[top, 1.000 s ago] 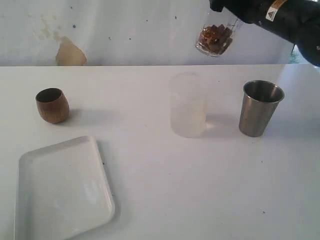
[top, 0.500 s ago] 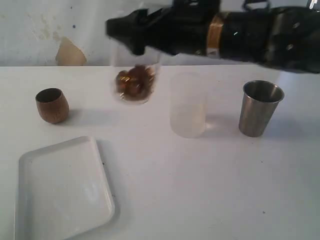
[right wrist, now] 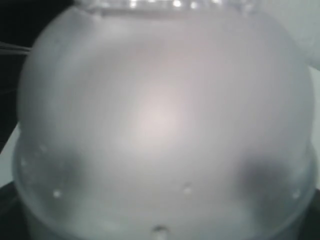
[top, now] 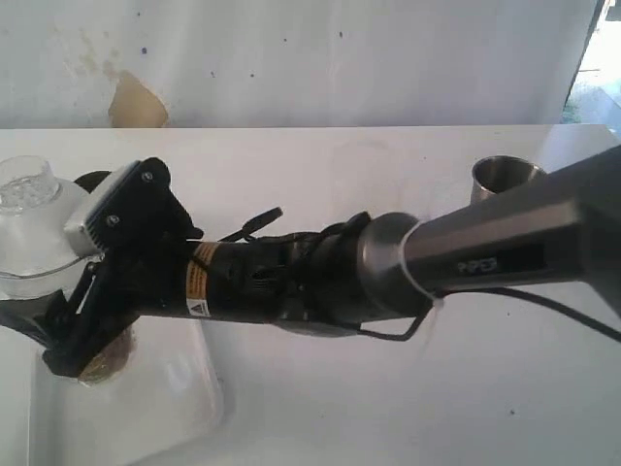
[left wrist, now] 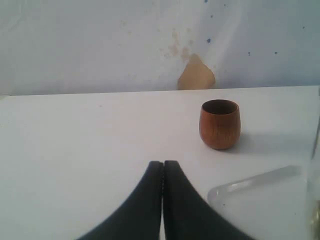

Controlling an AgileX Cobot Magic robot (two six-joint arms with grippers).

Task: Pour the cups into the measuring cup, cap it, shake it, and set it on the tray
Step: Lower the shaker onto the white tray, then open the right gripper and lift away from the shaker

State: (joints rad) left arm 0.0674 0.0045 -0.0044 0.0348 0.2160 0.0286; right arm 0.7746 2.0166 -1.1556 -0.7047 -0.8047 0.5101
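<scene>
Lots of bare white table is left at the front right, but the middle is spanned by the right arm, with only the steel tumbler's rim seen behind it. The wooden cup is parked just beyond the tray.

Brown pieces are seen at the bottom of the measuring cup, which is topped by the cap. It's gripped between the widely spread jaws of the right gripper, over the tray's left side; contact with the tray can't be told. The left gripper is pressed together on nothing, well short of the wooden cup.
</scene>
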